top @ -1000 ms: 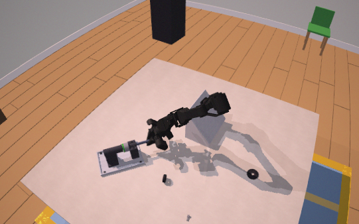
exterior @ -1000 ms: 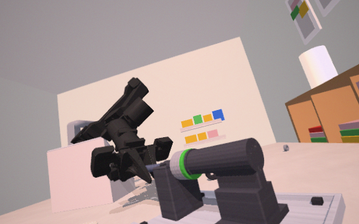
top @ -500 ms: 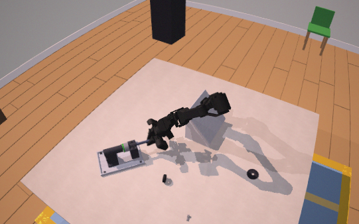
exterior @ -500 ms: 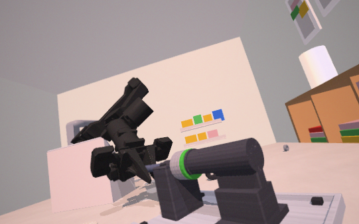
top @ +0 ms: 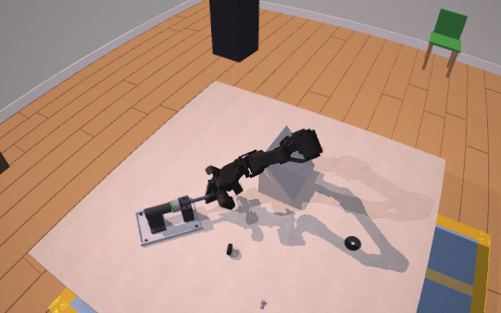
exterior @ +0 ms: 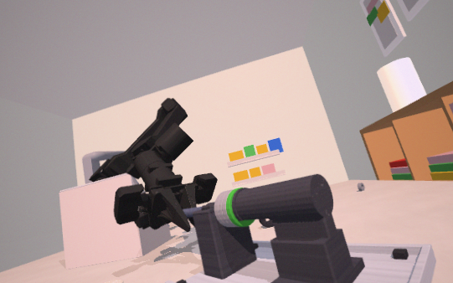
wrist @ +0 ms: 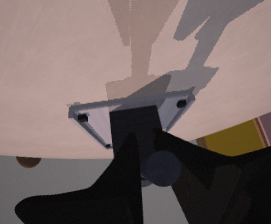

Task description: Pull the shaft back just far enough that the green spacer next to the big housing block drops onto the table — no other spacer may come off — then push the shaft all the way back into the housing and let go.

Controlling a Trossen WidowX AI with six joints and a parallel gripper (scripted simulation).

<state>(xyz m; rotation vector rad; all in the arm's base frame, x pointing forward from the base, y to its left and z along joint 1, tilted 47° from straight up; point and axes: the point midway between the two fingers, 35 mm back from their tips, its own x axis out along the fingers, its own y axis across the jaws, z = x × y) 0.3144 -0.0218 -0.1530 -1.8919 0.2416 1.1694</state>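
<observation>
The black housing block point(top: 157, 209) point(exterior: 280, 198) stands on a grey base plate point(top: 171, 237) point(exterior: 424, 259). The green spacer point(top: 172, 206) point(exterior: 232, 207) sits upright against the housing's face. Pale spacers point(exterior: 223, 209) sit beside it, between it and the black support block point(top: 187, 212) point(exterior: 222, 243). The blue-grey shaft point(top: 199, 200) point(exterior: 193, 212) sticks out of the support; its round end point(wrist: 162, 168) shows in the wrist view. My gripper point(top: 210, 196) point(exterior: 184, 218) is shut on the shaft's outer part. The shaft inside the spacers and housing is hidden.
A pale box point(top: 292, 196) point(exterior: 96, 222) stands under and behind the arm. A black ring point(top: 353, 243), a small black piece point(top: 230, 249) and a tiny grey part point(top: 263, 304) point(exterior: 361, 187) lie on the table, away from the plate.
</observation>
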